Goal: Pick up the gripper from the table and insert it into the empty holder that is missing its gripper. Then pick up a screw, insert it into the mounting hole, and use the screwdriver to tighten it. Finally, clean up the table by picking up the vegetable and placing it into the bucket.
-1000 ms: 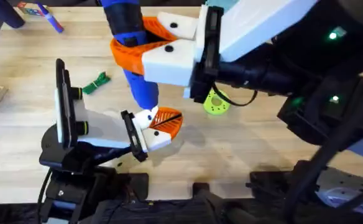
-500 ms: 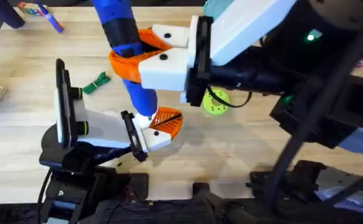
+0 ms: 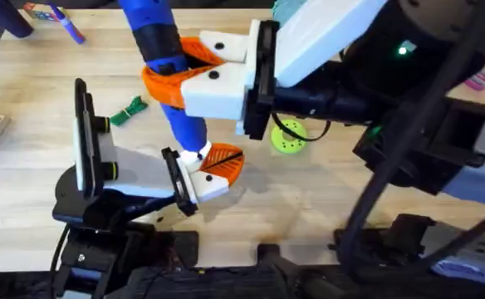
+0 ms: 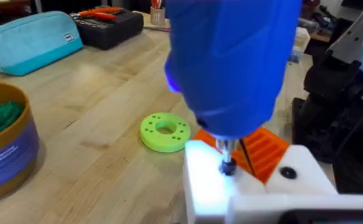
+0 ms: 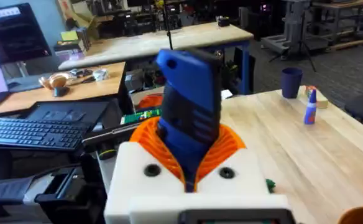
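The screwdriver (image 3: 166, 66), a thick bright-blue cylinder with a black band, stands nearly upright, clamped between the right gripper (image 3: 180, 71)'s orange pads. Below the gripper, its narrow tip sits on the white block of the small gripper (image 3: 213, 166), which lies against the black holder (image 3: 176, 178). Best keep it vertical and pressed down while turning. The left gripper's fingers are closed.

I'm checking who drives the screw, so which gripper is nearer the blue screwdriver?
Right. The right gripper is clamped around the screwdriver. The left arm's holder sits below, at the screwdriver's tip.
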Action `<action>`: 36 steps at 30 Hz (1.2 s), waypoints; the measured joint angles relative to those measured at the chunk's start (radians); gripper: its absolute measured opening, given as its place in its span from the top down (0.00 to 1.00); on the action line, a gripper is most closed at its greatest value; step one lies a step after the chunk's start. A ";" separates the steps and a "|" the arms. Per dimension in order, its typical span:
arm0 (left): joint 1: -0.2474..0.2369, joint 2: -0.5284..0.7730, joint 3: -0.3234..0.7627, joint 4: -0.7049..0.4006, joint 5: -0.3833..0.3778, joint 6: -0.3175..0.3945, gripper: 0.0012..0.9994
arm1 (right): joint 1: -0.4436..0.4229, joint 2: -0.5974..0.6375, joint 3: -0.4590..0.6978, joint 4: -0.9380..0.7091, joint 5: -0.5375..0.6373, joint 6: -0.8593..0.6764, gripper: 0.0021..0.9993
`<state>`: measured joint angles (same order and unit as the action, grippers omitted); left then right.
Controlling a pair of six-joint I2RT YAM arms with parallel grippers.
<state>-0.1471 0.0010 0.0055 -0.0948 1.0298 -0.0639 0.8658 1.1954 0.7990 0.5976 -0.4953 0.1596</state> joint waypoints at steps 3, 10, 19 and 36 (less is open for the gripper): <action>0.000 0.000 0.000 0.000 0.000 0.000 0.99 | 0.000 0.000 0.000 0.000 0.000 0.000 0.95; 0.000 0.000 0.000 0.000 0.000 0.000 0.99 | 0.000 0.000 0.000 -0.005 0.000 -0.003 0.95; 0.000 0.000 0.000 0.000 0.000 0.000 0.99 | 0.000 0.000 0.000 -0.008 0.000 -0.003 0.95; 0.000 0.000 0.000 -0.002 0.003 -0.001 0.99 | 0.000 0.000 0.000 -0.031 0.001 -0.003 0.95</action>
<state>-0.1474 0.0010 0.0055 -0.0963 1.0331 -0.0647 0.8658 1.1950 0.7990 0.5662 -0.4946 0.1566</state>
